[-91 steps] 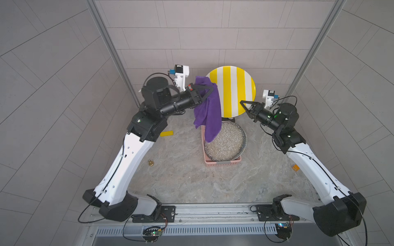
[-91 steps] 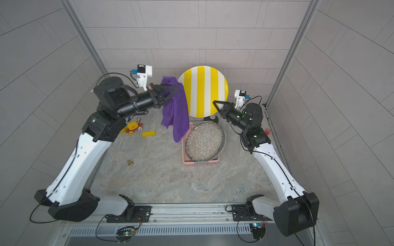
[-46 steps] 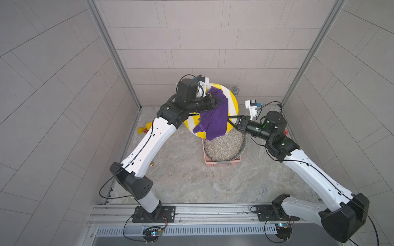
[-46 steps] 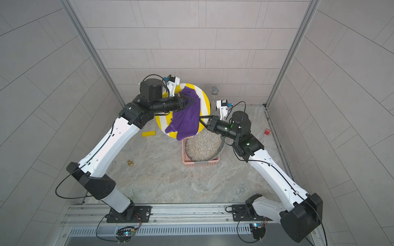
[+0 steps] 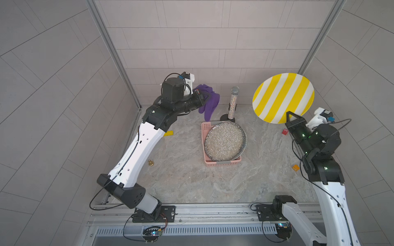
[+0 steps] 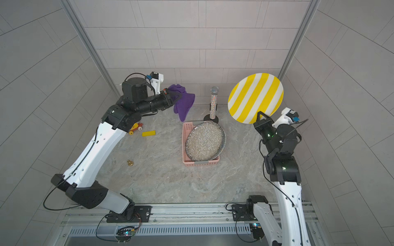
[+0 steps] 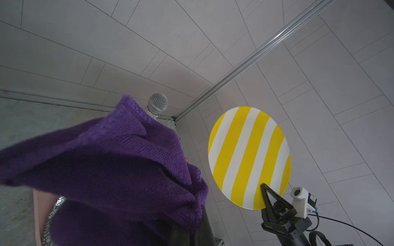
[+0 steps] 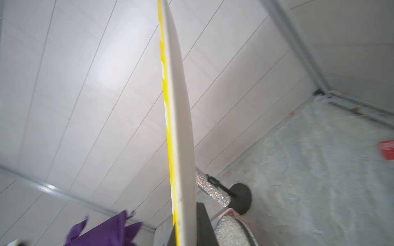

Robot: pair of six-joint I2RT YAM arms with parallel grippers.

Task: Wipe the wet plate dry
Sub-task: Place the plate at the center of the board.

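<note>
Purple cloth (image 5: 210, 104) hangs from the left end effector (image 5: 205, 96), which is pinched shut on it, up in the air on the left near the back wall. In the middle, a sparkly microphone (image 5: 233, 102) stands upright behind a pink basket (image 5: 221, 163) with a speckled plate (image 5: 225, 141) in it. Over on the right, the yellow and white striped plate (image 5: 283, 98) is held up on its edge, high above the table (image 5: 181, 181), and the right end effector (image 5: 290, 116) is clamped shut on its bottom rim. The cloth and this plate are well apart, so no rubbing is going on; I think the step is carrying the plate away to the right to set it down. Next the cloth must go across, over the microphone, and press softly on the stripy face so the plate does not slip.
</note>
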